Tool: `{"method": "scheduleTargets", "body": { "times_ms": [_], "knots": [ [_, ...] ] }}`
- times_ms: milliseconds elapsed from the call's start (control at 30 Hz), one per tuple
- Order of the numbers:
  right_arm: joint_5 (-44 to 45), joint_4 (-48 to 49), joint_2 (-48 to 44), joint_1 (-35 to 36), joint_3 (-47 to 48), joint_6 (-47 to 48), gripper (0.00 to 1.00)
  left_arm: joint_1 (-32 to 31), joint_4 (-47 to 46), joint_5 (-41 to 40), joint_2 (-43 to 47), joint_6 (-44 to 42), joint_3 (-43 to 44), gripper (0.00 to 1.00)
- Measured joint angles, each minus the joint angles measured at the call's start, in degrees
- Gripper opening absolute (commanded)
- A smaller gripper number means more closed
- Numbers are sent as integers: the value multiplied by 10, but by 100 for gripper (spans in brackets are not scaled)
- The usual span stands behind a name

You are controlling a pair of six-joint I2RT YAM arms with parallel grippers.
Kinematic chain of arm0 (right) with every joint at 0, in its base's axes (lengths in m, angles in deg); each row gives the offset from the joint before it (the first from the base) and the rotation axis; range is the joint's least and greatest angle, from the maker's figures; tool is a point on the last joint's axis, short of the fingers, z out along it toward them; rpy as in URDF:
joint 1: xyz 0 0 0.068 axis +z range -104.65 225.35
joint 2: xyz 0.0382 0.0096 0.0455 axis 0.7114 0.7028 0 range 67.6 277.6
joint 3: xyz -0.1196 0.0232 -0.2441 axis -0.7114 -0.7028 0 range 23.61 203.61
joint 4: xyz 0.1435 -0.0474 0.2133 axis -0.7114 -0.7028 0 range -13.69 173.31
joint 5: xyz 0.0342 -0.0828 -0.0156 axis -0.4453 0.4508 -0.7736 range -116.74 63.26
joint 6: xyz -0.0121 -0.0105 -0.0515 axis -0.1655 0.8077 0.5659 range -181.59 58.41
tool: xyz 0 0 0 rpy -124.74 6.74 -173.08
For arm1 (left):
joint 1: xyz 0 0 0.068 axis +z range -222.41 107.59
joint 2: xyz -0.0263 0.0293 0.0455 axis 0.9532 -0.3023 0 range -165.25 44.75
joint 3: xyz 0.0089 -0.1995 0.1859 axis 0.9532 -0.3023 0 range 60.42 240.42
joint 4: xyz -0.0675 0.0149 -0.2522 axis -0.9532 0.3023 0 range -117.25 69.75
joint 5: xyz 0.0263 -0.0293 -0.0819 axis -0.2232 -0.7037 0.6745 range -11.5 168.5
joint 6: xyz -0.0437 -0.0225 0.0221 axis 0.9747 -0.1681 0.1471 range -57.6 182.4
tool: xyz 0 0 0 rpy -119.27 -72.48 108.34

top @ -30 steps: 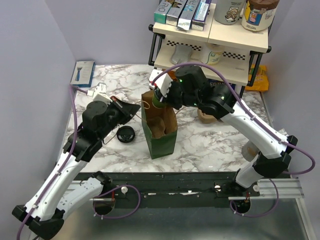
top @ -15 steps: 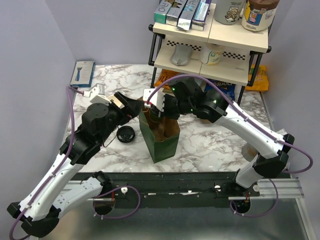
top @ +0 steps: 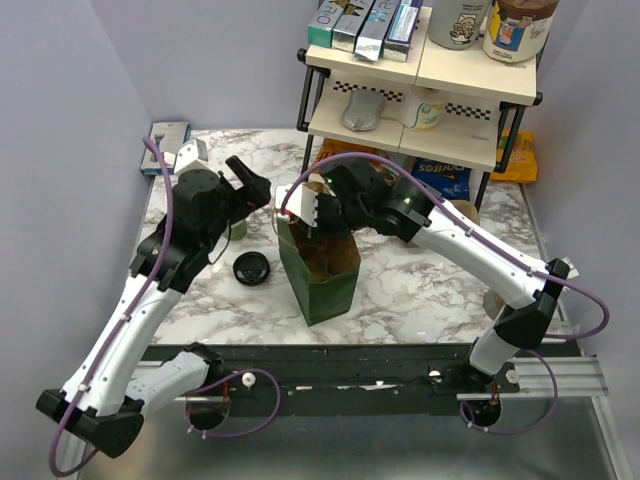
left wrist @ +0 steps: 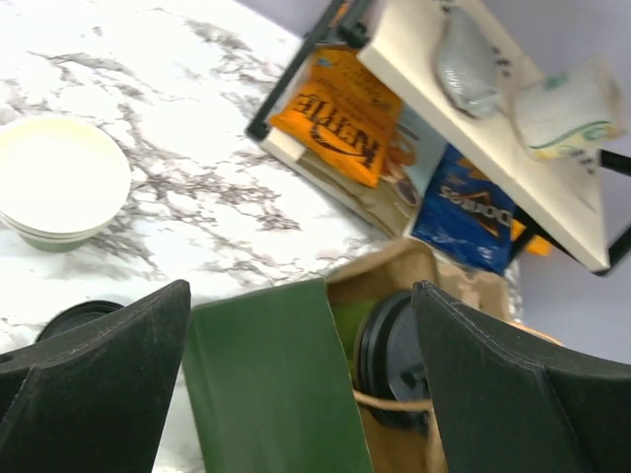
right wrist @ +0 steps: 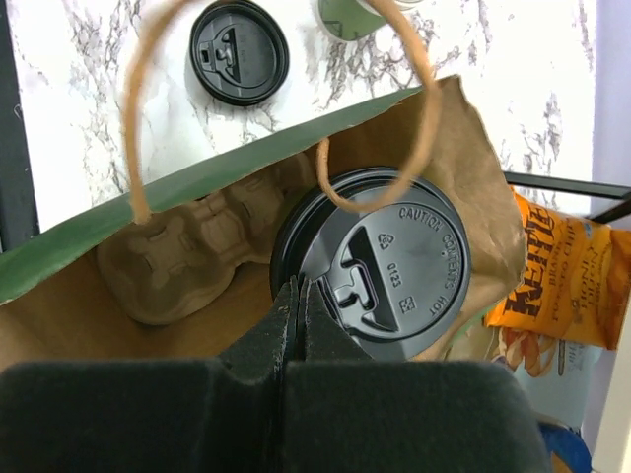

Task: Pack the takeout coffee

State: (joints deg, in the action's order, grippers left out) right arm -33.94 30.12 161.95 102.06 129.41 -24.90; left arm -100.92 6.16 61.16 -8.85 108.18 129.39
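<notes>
The takeout coffee (right wrist: 394, 261), a green cup under a black lid, sits tilted inside the green paper bag (top: 322, 285), beside a brown pulp carrier (right wrist: 187, 261). My right gripper (right wrist: 299, 291) is shut, its tips pinching the lid's left rim; from above it (top: 316, 230) reaches into the bag's mouth. My left gripper (top: 255, 180) is open and holds nothing, up and to the left of the bag; in its wrist view the bag wall (left wrist: 276, 384) and the lid (left wrist: 394, 355) lie between its fingers. A lidless green cup (left wrist: 59, 177) and a loose black lid (top: 251, 269) rest on the table.
A two-tier shelf (top: 420, 90) stands behind the bag, with an orange chip bag (left wrist: 335, 118) and a blue one (left wrist: 473, 212) under it. The bag's rope handles (right wrist: 148, 99) arch over its mouth. A blue box (top: 165, 135) lies far left.
My left gripper has opened, let go of the bag's edge and drawn back a little to the left. My right gripper has moved left and down, bringing the cup into the bag.
</notes>
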Motion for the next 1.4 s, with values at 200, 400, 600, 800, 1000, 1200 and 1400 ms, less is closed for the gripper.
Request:
{"method": "scheduleTargets", "body": {
  "times_ms": [200, 400, 600, 800, 1000, 1200, 1400],
  "knots": [
    [-9, 2, 7, 0, 0, 14, 1, 66, -23, 105, -62, -30, -2, 99],
    [-13, 6, 22, 0, 0, 16, 1, 102, -46, 184, -84, -33, -31, 99],
    [-28, 9, 34, 0, -3, -7, 1, 116, -71, 232, -80, -33, -53, 99],
    [-31, 32, 33, 0, -25, -17, 1, 117, -79, 254, -77, -33, -64, 99],
    [-30, 39, 39, 0, -32, -17, 1, 117, -81, 260, -69, -33, -69, 99],
    [-25, 44, 53, 0, -32, -21, 1, 118, -81, 261, -66, -34, -70, 99],
    [-23, 50, 70, 0, -36, -27, 1, 120, -80, 260, -65, -34, -71, 99]
  ]
}}
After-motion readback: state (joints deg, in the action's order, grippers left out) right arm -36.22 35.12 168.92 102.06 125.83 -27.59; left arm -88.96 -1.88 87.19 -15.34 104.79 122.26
